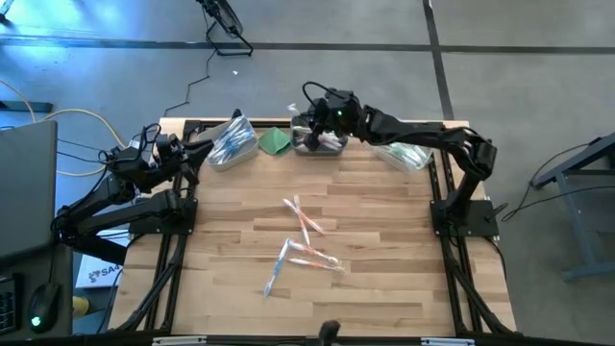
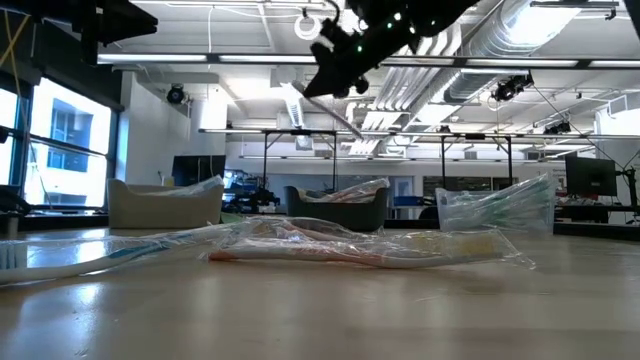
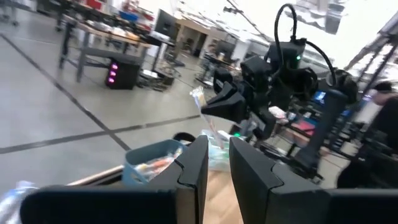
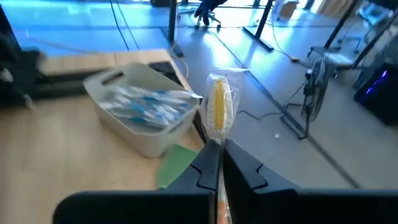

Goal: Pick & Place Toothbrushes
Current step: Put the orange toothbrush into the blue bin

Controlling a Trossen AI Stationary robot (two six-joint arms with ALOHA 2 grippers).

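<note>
nearby, bin holds toothbrushes.

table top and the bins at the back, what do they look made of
Table top: looks like wood, pale butcher-block strips with visible grain and a slight sheen. Bins, such as the left one: probably plastic, smooth matte grey walls with a moulded handle slot.

One wrapped yellow-orange toothbrush stands upright in the right pincer; other toothbrushes lie scattered mid-table.
</note>
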